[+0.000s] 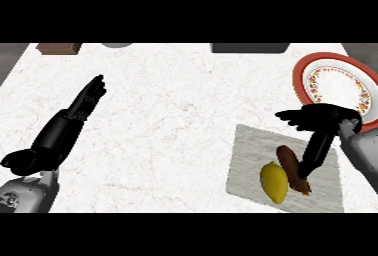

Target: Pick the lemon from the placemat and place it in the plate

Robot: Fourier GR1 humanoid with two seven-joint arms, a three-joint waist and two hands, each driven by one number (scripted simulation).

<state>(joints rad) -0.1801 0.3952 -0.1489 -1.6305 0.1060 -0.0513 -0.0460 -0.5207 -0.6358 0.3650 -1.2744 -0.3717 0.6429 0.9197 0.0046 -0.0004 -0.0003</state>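
The lemon (275,182) lay on the grey placemat (247,165), at about 5 o'clock from the middle of the view, its long axis running from 12 to 6 o'clock. Just beside it, on its 2 o'clock side, sat a brown oblong thing (289,159), also on the placemat. Whether the 2 touched could not be told.

The right hand (325,116) hung above the placemat's far edge, at 4 o'clock from the centre, and held nothing. Its fingers (294,118) were spread and only slightly bent, aimed toward 9 o'clock. 1 long digit reached down toward 7 o'clock, and its tip overlapped the brown thing just right of the lemon. Contact there could not be judged from this angle. Its grey forearm (362,150) came in from the right edge.

The plate (339,92), white with a red rim and a patterned ring, sat at 2 o'clock, just beyond the right hand, with nothing on it.

The left hand (70,120) showed at 9 o'clock over the white marble counter (177,125), fingers straight and pointing toward 1 o'clock, empty and well apart from the placemat.

Along the far edge, partly cut off, were a brown box (59,48) at 11 o'clock, a grey round object (117,44) beside it, and a dark grey object (249,48) at 1 o'clock.
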